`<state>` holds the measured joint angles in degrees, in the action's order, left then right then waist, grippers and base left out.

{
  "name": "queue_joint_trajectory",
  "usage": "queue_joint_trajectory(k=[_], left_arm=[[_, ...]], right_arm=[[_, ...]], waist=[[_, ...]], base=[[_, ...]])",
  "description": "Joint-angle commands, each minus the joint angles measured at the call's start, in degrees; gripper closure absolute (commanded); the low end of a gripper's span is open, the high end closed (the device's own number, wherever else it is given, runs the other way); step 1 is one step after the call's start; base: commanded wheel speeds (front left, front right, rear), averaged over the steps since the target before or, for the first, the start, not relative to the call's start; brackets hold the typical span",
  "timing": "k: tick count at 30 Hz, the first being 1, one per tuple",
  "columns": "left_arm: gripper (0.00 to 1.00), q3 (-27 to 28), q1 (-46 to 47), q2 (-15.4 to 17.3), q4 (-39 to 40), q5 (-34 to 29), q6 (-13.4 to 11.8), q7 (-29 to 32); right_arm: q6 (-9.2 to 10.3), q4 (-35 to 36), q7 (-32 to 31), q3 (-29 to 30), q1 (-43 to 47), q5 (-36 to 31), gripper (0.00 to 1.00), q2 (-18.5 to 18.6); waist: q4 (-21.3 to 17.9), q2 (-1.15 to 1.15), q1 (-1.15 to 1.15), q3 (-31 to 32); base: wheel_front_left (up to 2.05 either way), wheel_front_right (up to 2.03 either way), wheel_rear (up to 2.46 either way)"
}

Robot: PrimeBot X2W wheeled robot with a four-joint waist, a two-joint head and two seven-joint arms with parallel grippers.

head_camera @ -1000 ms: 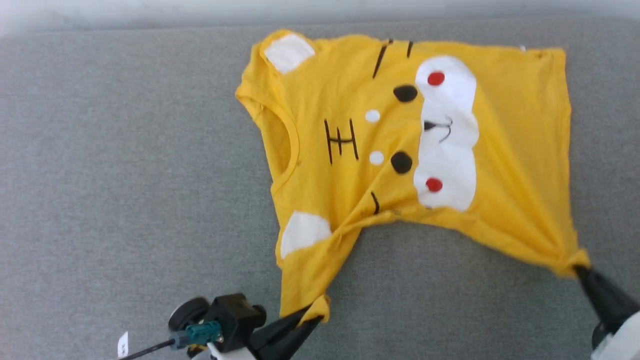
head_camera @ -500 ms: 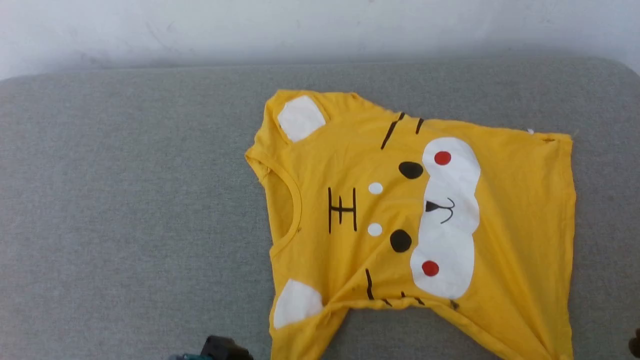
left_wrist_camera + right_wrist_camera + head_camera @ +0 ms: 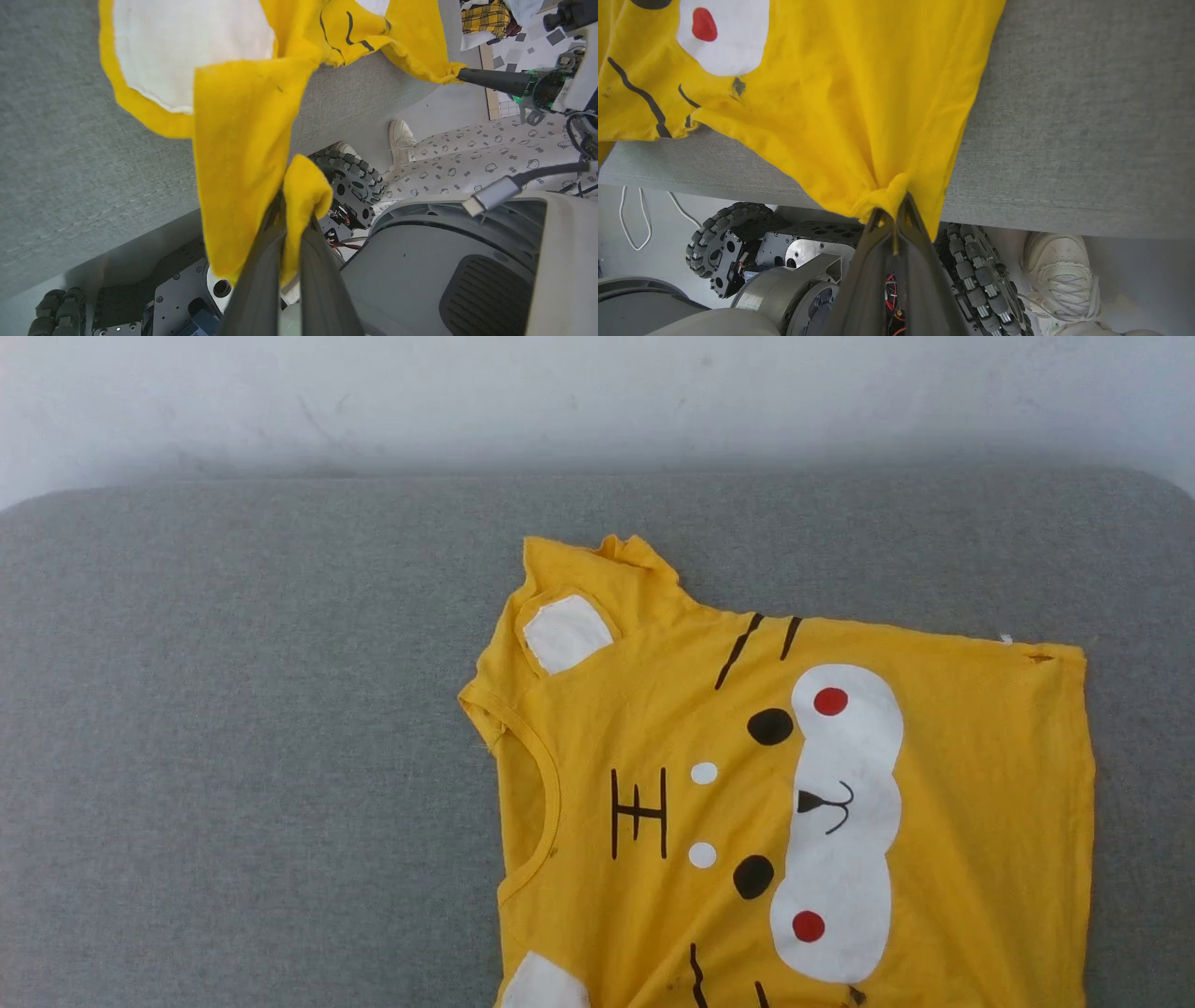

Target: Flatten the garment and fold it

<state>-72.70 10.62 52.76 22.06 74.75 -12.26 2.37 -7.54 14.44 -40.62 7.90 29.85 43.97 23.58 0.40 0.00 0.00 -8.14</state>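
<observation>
The grey padded table (image 3: 233,756) runs wide, with bare room to the shirt's left and behind it up to the pale wall (image 3: 597,401). The yellow T-shirt (image 3: 980,803) lies print-up on the table's right half, collar toward the left, its near side drawn over the front edge. In front of that edge the left gripper (image 3: 292,219) is clamped on a bunched fold by the sleeve. The right gripper (image 3: 892,217) pinches the hem corner tight, fingers pointing down. The robot's knobbly wheels (image 3: 714,242) sit under the edge, a person's white shoe (image 3: 1062,275) just beside them.
</observation>
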Motion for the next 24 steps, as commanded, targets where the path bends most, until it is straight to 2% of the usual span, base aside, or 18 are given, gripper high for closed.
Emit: queue_joint_trajectory(k=[1,6,9,16,24], left_arm=[[1.00,0.03,-0.94,0.49,0.56,0.87,0.00,0.27],[1.00,0.06,-2.19,1.82,1.70,2.97,0.70,1.03],[1.00,1.06,-2.11,2.21,2.12,2.20,1.01,-1.13],[1.00,4.05,0.17,2.12,2.08,-1.67,1.98,-6.38],[1.00,6.55,5.24,3.02,2.34,-8.34,0.20,-8.02]], right_arm=[[0.05,0.49,-0.75,0.56,0.90,0.60,1.00,-0.41],[0.05,1.47,-3.90,1.78,2.69,1.31,1.00,-1.02],[0.05,2.47,-3.90,2.71,2.82,1.01,1.00,-1.58],[0.05,4.16,0.66,3.86,-0.11,-1.33,1.00,-1.77],[0.05,4.27,7.69,4.48,-5.16,-3.95,1.00,0.82]], waist=[[0.01,0.00,0.00,0.17],[0.06,0.00,0.00,0.62],[0.13,0.00,0.00,0.84],[-0.31,0.00,0.00,1.47],[-1.08,0.00,0.00,-0.28]], base=[[0.00,0.00,0.00],[0.00,0.00,0.00],[0.00,0.00,0.00],[0.00,0.00,0.00],[0.00,0.00,0.00]])
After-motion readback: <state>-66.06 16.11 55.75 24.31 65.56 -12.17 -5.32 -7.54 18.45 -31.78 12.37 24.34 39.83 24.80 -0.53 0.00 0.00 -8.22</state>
